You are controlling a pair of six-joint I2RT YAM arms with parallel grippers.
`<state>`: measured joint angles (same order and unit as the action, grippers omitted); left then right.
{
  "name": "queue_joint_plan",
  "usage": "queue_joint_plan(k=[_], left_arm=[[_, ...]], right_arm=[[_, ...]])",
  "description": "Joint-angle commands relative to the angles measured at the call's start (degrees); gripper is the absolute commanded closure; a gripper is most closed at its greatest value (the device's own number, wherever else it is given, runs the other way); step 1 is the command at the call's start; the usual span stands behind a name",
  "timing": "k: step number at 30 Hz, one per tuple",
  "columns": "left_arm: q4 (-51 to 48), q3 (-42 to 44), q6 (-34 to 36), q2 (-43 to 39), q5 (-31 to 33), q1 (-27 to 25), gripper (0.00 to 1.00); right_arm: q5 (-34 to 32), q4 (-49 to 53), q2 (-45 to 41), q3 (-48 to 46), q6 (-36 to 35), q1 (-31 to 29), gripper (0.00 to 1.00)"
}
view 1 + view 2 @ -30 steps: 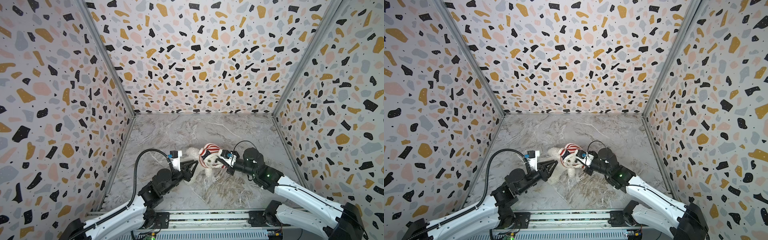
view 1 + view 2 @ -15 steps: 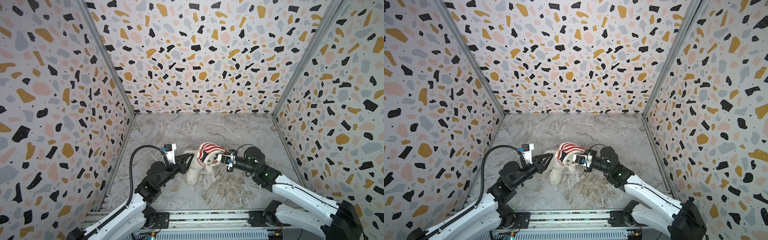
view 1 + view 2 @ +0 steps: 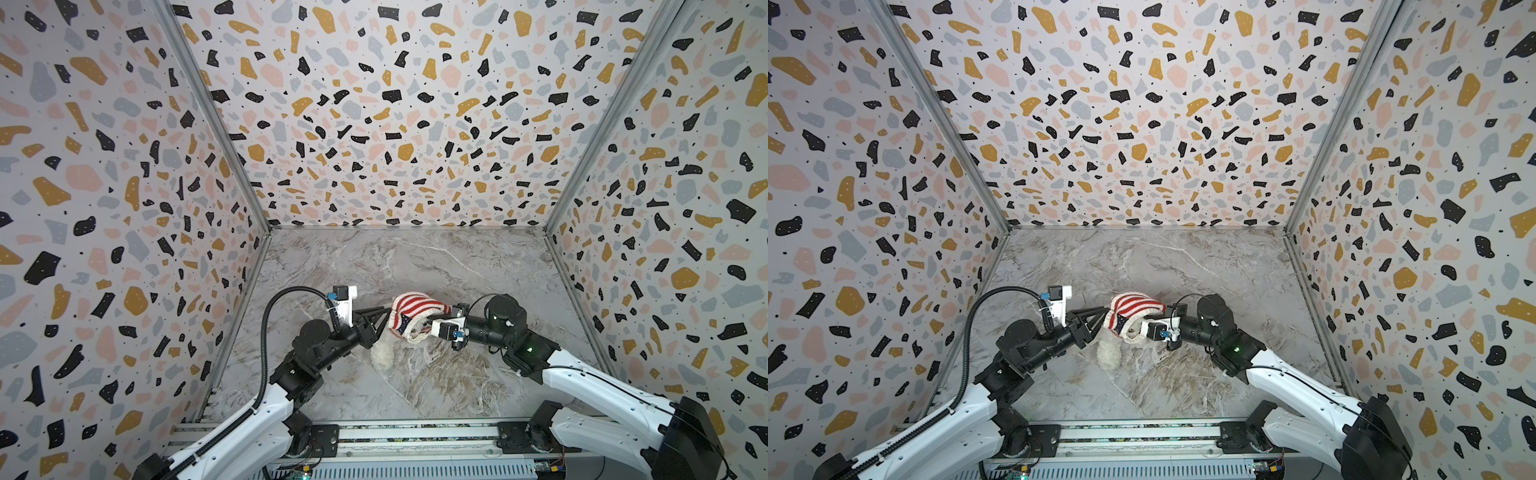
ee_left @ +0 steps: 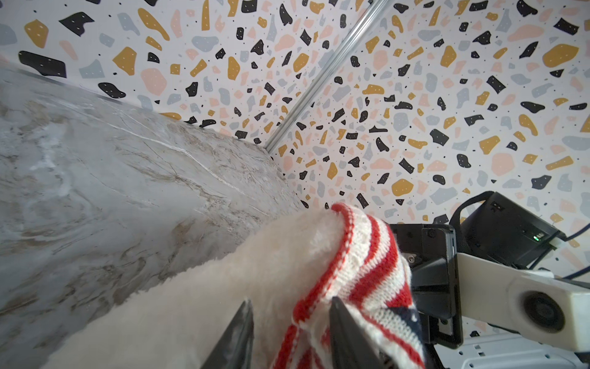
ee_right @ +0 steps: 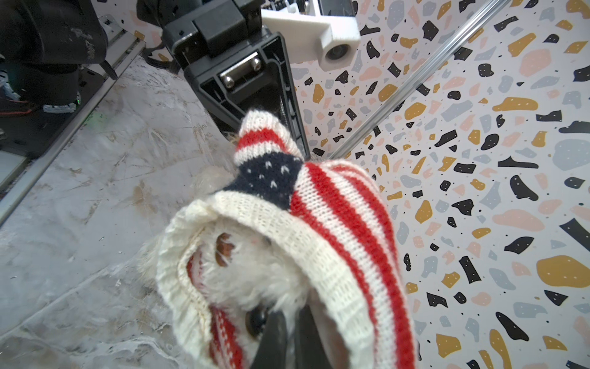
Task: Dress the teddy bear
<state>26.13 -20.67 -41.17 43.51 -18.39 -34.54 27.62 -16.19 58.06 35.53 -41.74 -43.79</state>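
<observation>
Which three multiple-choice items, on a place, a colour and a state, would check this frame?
1. Where is the bear?
A. Against the back wall.
B. Between the left pincer and right pincer.
C. In the right corner.
2. The stripes of the sweater are:
A. Red and white.
B. Green and yellow.
C. Black and grey.
3. The sweater is:
A. Folded flat.
B. Hanging from a wall.
C. Over the bear's head.
Key: 1 B, the pincers flank it in both top views. 2 A, red-white bands show in every view. 3 C, its eye shows inside the hem.
</observation>
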Motion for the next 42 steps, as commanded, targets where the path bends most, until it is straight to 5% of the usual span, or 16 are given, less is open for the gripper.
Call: queue_joint_plan(k=[1, 12, 23, 31, 42], left_arm=[[3.4, -2.2, 2.9, -1.3, -4.7, 0.3, 0.56], [-0.9, -6.4, 7.2, 0.9, -4.6, 0.3, 0.53], [-1.8, -6.8, 7.4, 0.5, -3.9, 0.3, 0.81], [-7.9, -9.1, 7.6, 0.3, 3.2, 0.3, 1.00], [-17.6, -11.9, 7.1, 0.2, 14.4, 2.2, 1.00]], right_arm=[[0.2, 0.1, -0.8, 1.1, -1.6, -0.7, 1.00], [-1.3, 1.6, -0.5, 1.3, -3.4, -3.2, 1.00], [-2.9, 1.2, -0.6, 1.0, -4.1, -4.2, 1.00], [-8.2, 2.2, -0.2, 0.5, -5.7, -7.6, 1.00], [-19.0, 3.5, 0.1, 0.0, -10.0, -14.3, 1.00]])
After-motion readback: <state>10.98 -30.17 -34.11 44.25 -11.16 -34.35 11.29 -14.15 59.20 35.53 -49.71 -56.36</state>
